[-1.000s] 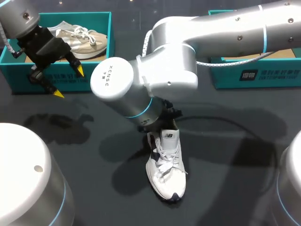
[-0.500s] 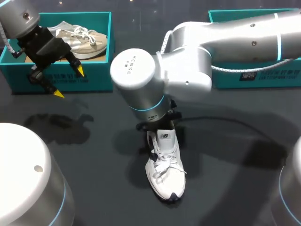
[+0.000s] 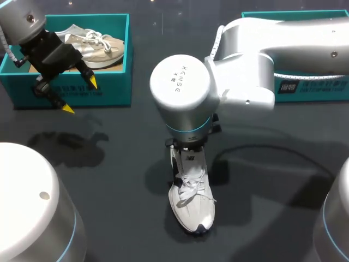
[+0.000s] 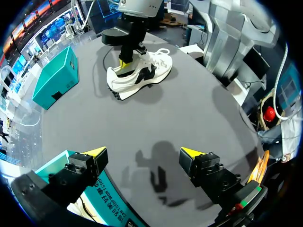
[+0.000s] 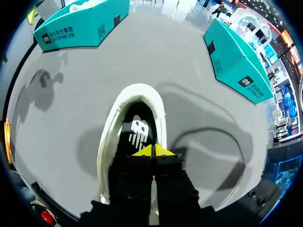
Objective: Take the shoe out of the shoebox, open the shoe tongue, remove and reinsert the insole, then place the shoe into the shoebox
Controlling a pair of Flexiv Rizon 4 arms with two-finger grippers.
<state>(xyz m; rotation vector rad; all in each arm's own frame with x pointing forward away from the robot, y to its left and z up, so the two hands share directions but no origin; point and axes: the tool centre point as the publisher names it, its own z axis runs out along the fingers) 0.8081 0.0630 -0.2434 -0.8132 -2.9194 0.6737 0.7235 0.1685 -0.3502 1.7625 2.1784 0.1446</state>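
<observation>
One white laced shoe [image 3: 191, 203], upright

shoe [image 3: 191, 203] heel hidden under right arm [image 3: 240, 71]

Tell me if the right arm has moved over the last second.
Yes. The right arm swung away from the left shoebox toward the right shoebox, over the shoe.

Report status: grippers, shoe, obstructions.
Left gripper open, by left shoebox. Right gripper shut, tips at mouth of white sneaker. Beige sneaker occupies left shoebox.
</observation>
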